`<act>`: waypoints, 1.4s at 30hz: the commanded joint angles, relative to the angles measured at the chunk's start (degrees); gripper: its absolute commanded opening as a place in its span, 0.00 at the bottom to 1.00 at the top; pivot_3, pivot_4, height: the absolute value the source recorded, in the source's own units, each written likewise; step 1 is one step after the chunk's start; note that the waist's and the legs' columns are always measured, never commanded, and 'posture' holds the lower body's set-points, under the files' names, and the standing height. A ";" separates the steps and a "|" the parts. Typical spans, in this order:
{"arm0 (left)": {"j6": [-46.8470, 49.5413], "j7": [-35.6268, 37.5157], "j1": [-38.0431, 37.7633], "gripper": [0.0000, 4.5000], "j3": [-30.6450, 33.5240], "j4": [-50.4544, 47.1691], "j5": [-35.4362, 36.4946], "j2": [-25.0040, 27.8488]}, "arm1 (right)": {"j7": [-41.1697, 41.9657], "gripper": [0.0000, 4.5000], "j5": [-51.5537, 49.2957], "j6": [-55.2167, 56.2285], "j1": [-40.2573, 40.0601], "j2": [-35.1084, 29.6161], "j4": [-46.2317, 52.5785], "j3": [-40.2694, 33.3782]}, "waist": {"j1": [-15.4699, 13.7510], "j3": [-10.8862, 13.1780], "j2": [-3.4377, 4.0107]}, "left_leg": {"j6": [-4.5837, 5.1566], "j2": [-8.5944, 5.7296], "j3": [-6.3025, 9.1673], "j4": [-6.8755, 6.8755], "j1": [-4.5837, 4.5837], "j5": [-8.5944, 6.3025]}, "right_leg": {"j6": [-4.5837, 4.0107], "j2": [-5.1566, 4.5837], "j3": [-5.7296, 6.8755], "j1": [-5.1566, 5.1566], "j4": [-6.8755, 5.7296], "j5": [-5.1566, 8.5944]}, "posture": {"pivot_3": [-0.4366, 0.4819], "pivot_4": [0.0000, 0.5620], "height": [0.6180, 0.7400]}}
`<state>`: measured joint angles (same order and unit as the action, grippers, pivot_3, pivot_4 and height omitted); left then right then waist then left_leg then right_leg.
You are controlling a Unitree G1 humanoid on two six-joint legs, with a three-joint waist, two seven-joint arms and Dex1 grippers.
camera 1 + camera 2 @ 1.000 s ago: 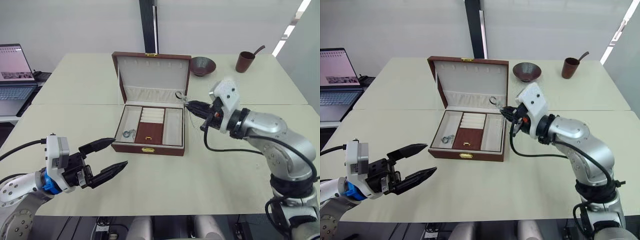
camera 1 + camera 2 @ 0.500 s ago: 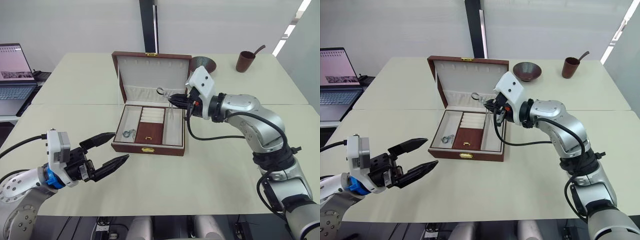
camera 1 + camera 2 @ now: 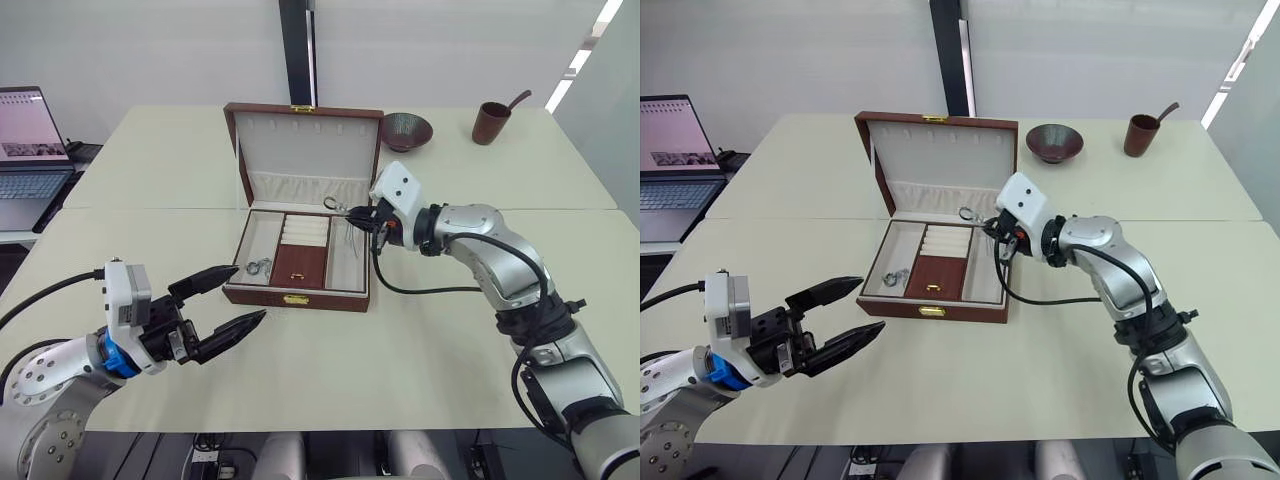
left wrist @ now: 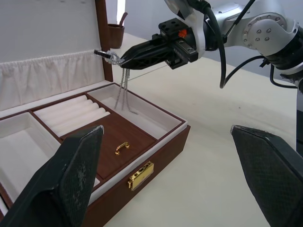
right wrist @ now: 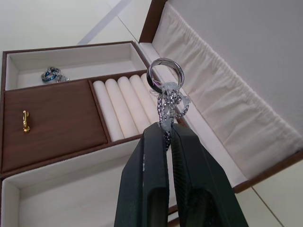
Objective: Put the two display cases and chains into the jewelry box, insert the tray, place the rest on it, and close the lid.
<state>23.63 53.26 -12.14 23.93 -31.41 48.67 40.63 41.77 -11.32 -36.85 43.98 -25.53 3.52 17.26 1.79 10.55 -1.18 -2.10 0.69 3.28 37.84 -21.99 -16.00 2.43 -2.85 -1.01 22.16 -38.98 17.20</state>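
Note:
The jewelry box [image 3: 296, 296] stands open mid-table, its lid [image 3: 305, 140] upright behind it. The tray [image 3: 300, 265] sits inside, brown panel and gold pull showing. My right gripper [image 3: 352, 212] is shut on a silvery chain [image 4: 124, 90] just below its round ring [image 5: 164, 75]. The chain hangs over the tray's right-hand compartment, its lower end reaching down into it. A small cluster of rings [image 3: 259, 266] lies in the left compartment. My left gripper [image 3: 250, 293] is open and holds nothing, well above the table at the box's front-left corner. The display cases are out of view.
A dark bowl [image 3: 405, 130] and a brown cup with a spoon [image 3: 490, 123] stand at the far right behind the box. An open laptop [image 3: 30, 140] sits on a side table at the left. Bare tabletop lies in front of the box.
My right gripper carried the chain from beside the box's right edge to above the tray's right compartment. The left gripper crept slightly nearer the box.

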 commanded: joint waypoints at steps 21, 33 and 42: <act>3.42 -3.99 1.87 1.00 2.08 -1.97 3.56 0.65 | -2.32 0.76 1.82 -4.32 -0.77 0.81 4.48 -3.35 | 0.01 0.00 0.00 | 0.00 0.00 0.01 0.00 0.00 0.00 | 0.00 0.00 0.00 0.01 -0.01 0.00 | 0.48 0.27 0.95; 8.08 -14.40 5.18 1.00 8.90 10.51 -4.27 5.88 | 1.04 0.83 1.23 8.88 -11.82 -7.61 10.10 -10.44 | -0.08 0.00 0.00 | 0.00 -0.04 0.00 0.00 -0.01 0.00 | 0.00 -0.01 0.01 0.00 0.01 0.00 | 0.48 0.27 0.95; 1.98 -18.82 10.38 0.65 5.03 23.05 -18.11 5.81 | 0.67 0.62 4.77 11.05 -17.13 -10.35 5.96 -9.25 | 0.06 0.00 -0.01 | 0.00 -0.06 -0.04 -0.02 0.00 0.00 | 0.00 0.02 0.00 0.02 0.01 0.00 | 0.48 0.27 0.95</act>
<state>26.58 35.28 -2.13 29.88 -9.17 33.31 45.50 42.40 -7.34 -26.69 26.96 -35.29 8.97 8.11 1.85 10.55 -1.18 -2.10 0.64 3.25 37.82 -21.99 -16.00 2.43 -2.83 -1.00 22.18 -38.97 17.20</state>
